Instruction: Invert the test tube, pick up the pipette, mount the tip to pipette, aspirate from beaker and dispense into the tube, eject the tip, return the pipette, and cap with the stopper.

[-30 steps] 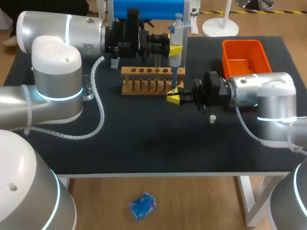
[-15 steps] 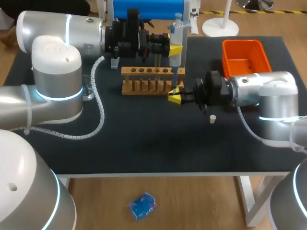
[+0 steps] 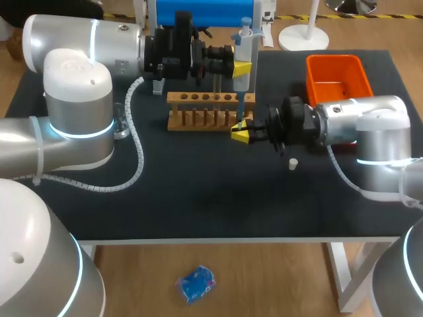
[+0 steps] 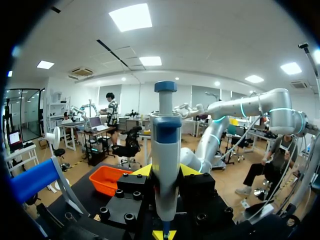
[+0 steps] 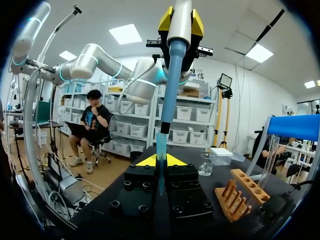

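Note:
My left gripper (image 3: 242,68) is shut on the white-and-blue pipette (image 3: 242,56), which it holds upright above the right end of the wooden rack (image 3: 205,111). In the left wrist view the pipette (image 4: 165,160) stands between the fingers of that gripper (image 4: 165,173). Its blue shaft runs down to my right gripper (image 3: 240,134), which comes in level from the right. In the right wrist view that gripper (image 5: 160,164) is shut on the slim pale tip (image 5: 161,146) at the pipette's lower end. The white stopper (image 3: 293,163) lies on the mat under the right arm.
An orange bin (image 3: 337,79) sits at the back right. A blue holder (image 3: 201,12) on grey legs stands behind the rack. A clear beaker (image 5: 206,165) is on the mat left of the rack (image 5: 240,195). The front half of the dark mat (image 3: 198,198) is bare.
The right arm has stayed at the pipette's lower end. The left arm and the pipette have kept still.

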Controlling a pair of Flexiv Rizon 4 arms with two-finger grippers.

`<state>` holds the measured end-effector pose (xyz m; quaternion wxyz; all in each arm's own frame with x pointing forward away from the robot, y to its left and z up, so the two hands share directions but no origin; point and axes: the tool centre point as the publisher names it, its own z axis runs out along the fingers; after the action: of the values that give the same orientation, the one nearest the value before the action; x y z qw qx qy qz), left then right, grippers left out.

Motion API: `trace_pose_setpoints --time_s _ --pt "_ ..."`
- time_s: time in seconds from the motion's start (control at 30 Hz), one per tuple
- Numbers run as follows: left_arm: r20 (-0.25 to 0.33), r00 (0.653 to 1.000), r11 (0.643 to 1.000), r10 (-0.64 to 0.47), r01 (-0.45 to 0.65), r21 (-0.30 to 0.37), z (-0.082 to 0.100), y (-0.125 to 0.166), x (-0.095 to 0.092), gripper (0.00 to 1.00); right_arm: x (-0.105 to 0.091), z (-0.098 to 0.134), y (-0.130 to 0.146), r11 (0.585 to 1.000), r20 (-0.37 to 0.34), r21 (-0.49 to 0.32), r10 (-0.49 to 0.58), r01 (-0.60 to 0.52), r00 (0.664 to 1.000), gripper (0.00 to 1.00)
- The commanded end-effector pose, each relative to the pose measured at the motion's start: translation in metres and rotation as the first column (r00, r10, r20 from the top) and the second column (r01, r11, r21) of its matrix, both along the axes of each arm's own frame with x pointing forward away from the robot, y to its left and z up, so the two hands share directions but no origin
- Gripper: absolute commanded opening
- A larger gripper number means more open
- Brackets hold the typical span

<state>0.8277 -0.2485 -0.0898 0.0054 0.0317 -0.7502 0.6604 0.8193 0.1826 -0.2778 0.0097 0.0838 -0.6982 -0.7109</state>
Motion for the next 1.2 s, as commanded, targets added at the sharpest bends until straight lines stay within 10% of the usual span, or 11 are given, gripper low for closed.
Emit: trace_pose_setpoints --time_s 0.03,1.2 --pt "0.001 1.0 1.0 0.001 -0.001 -0.003 -0.0019 -0.0003 -0.0001 0.0 -0.0002 0.0018 -0.0005 1.0 0.004 -0.003 0.002 -0.002 1.0 0.0" --pt "0.001 1.0 1.0 0.001 -0.001 -0.003 -0.0019 -0.0003 -0.0001 0.0 0.0028 -0.0016 0.0056 1.0 -0.02 -0.01 0.016 -0.017 1.0 0.0"
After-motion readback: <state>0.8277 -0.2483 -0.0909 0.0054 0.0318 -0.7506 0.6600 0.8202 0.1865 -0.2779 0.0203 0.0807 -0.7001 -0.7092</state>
